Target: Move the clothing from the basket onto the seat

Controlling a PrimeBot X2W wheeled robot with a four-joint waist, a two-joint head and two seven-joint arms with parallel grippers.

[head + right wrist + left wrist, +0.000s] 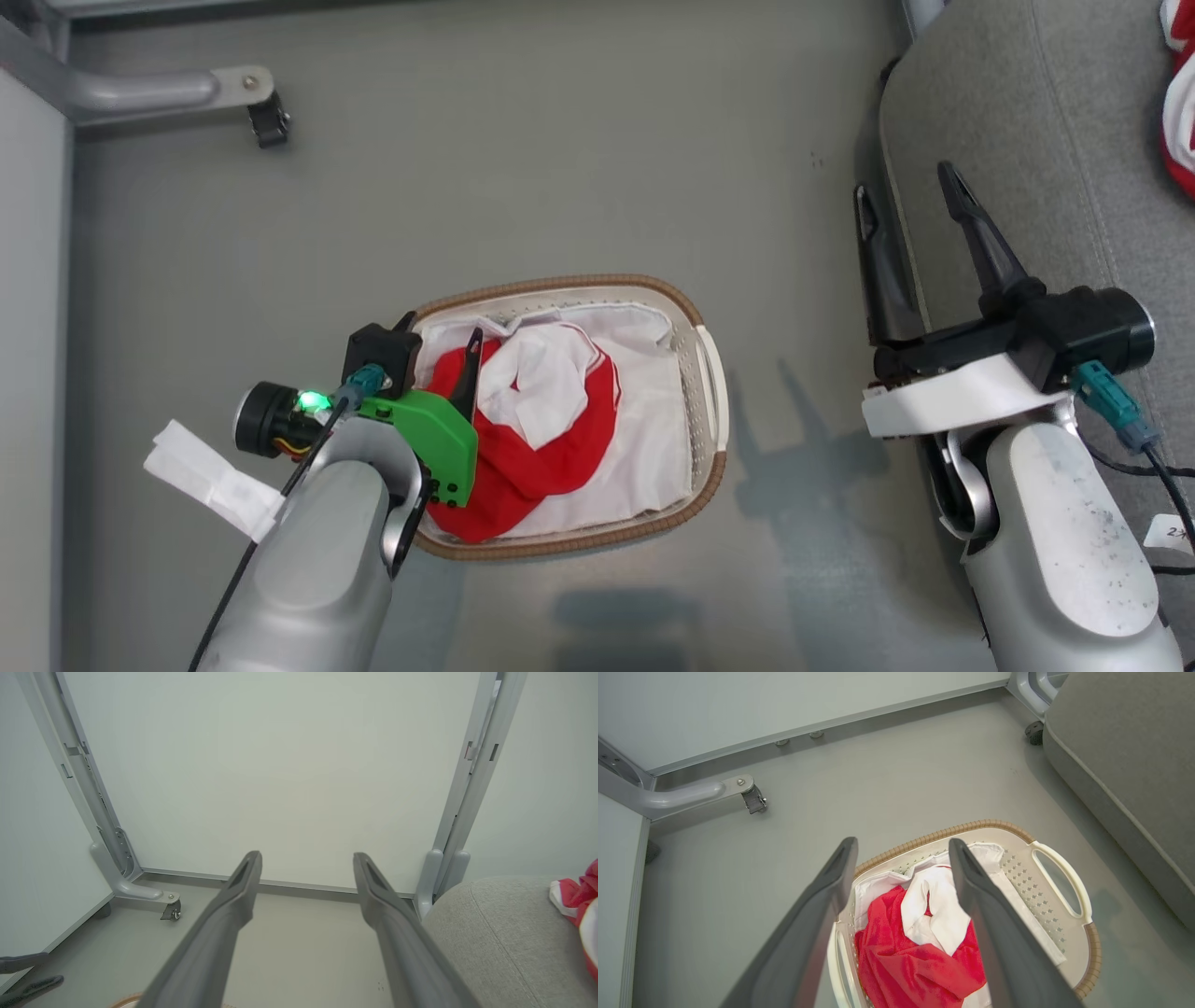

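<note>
The left gripper [903, 843] hangs over the basket [560, 280] with its two dark fingers spread as wide as they go and nothing between them. It is tipped down toward the basket's contents but has not reached them; there is clear air between the fingertips and the fabric. Straight below it, framed by the two fingers, lies the clothing [523, 457], a crumpled bright red garment with a white band folded across its top. It fills the end of the basket nearest this gripper. Under and beyond it is a plain white sheet [644, 439] that lines the far end, out toward the white side handle [1062, 877]. The basket sits on the grey floor [560, 140].

The right gripper [906, 180] is well off to the other side, held up and just as wide open, holding nothing. Its fingers point away over the rounded left edge of the seat [1027, 140], one finger over the cushion and the other about over its edge. The basket lies to this gripper's left, well apart from it and lower down. To its right, farther across the seat, a second red-and-white garment [1178, 112] already lies on the grey cushion. Ahead of both grippers, a grey frame leg with a caster [268, 121] stands on the floor by the wall.
</note>
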